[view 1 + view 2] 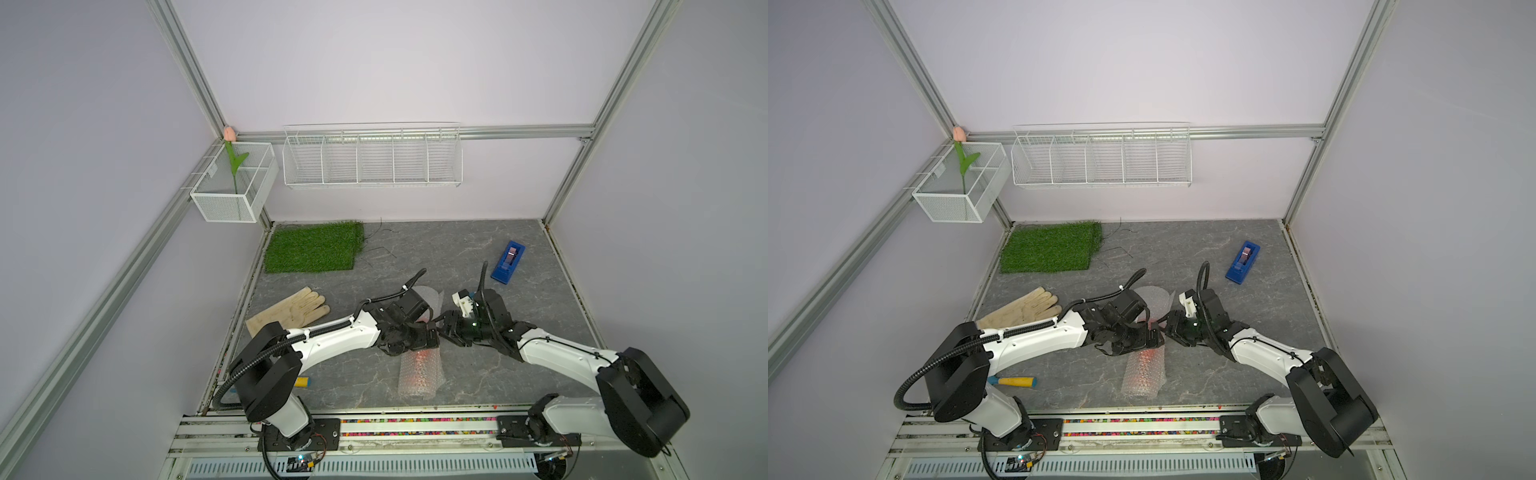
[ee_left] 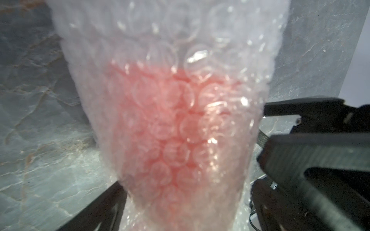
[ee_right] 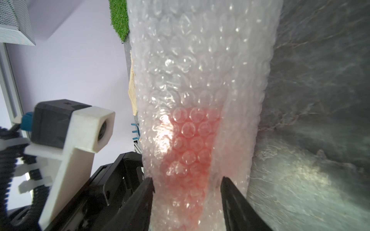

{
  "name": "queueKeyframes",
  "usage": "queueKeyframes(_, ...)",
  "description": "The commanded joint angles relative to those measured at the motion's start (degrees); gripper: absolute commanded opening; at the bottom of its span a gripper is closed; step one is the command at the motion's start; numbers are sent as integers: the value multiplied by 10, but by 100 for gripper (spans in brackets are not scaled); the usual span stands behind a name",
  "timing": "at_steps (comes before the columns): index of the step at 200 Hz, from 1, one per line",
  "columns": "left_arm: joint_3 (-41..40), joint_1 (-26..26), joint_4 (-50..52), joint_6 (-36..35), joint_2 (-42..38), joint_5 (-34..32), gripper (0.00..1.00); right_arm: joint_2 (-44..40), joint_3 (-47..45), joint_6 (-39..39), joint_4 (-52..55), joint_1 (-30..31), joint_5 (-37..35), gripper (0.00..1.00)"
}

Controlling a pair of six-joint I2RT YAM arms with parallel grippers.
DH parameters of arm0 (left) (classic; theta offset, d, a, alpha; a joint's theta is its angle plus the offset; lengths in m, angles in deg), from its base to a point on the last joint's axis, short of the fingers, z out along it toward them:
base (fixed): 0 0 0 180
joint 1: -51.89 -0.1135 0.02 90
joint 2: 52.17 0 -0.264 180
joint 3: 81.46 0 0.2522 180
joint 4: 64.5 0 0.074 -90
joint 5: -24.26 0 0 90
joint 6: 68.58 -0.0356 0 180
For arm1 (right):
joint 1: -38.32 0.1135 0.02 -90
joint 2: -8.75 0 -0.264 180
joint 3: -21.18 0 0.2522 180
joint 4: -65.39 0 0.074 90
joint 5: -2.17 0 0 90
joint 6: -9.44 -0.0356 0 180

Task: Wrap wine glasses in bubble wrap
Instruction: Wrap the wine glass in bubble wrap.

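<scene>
Wall basket (image 1: 222, 208) holds tulip (image 1: 233, 166); bubble wrap (image 1: 417, 380) encloses goblet (image 2: 160, 124).

Left gripper (image 2: 186, 188) wide, right gripper (image 3: 187, 181) narrower.

Grey marbled tabletop (image 1: 436, 257) in both top views: green grass mat (image 1: 311, 247) upper left, pale glove (image 1: 291, 311) just below it, blue tape dispenser (image 1: 508, 262) upper right, yellow-handled tool (image 1: 1013, 381) lower left, and the rolled bubble wrap (image 1: 419, 374) rests low centre.
</scene>
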Motion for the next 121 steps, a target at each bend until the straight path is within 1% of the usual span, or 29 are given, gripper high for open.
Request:
queueKeyframes(1,0,4,-66,-12,9,20,99,12,10,-2,-6,6,21,57)
queueKeyframes(36,-8,4,-77,-13,27,26,99,15,10,-9,-15,6,22,57)
queueKeyframes(64,-5,6,-52,-17,36,-7,100,13,9,-11,-16,6,22,57)
queueKeyframes(91,-3,6,-46,-19,47,-14,99,11,9,-13,-17,6,22,57)
queueKeyframes(107,-2,6,-46,-18,50,-13,93,9,8,-13,-16,5,22,57)
queueKeyframes(121,-2,6,-44,-19,50,-15,83,8,9,-13,-14,5,22,57)
